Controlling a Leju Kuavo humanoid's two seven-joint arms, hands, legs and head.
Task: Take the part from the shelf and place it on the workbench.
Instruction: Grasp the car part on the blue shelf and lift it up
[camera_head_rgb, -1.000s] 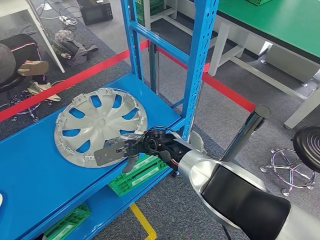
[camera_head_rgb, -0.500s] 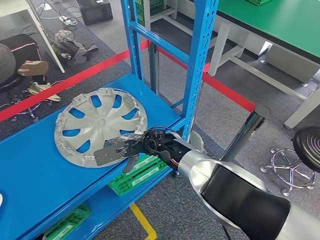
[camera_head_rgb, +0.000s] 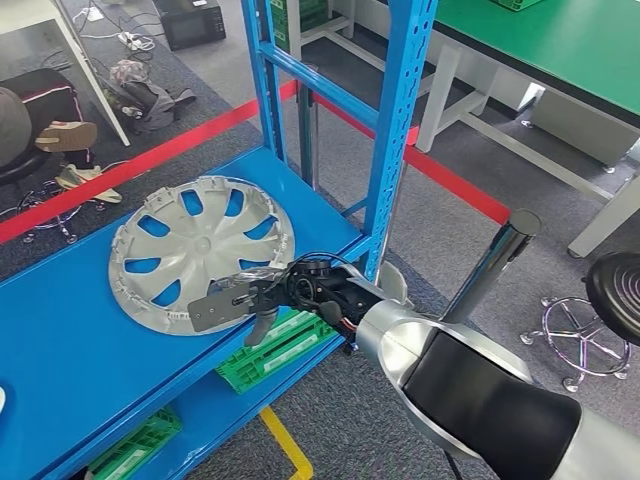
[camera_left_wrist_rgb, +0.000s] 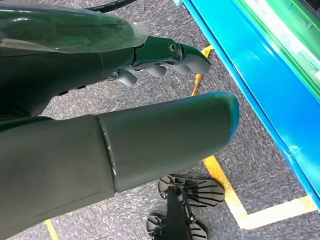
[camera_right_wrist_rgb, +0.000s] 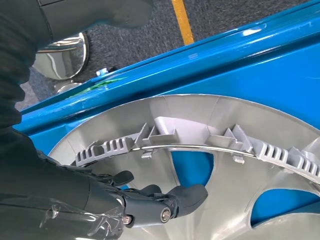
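Right arm: a silver and black arm reaches from the near right toward the blue shelf (camera_head_rgb: 68, 340).
Right hand (camera_head_rgb: 253, 300): at the shelf's front edge, fingers (camera_right_wrist_rgb: 181, 197) lying flat over the near rim of the hubcap and the thumb hanging below the edge; whether it actually grips the rim cannot be told.
Left hand (camera_left_wrist_rgb: 166, 55): hangs over grey carpet beside the shelf's lower blue edge, fingers loosely extended, holding nothing.
Hubcap (camera_head_rgb: 200, 245): silver, with cut-out openings, lying flat on the shelf near its front right corner.
Green crate (camera_head_rgb: 279, 345): on a lower level, under the hubcap.
Shelf post (camera_head_rgb: 396, 120): blue upright just right of the hubcap.
Tabletop (camera_head_rgb: 558, 40): green, far right beyond the shelf.
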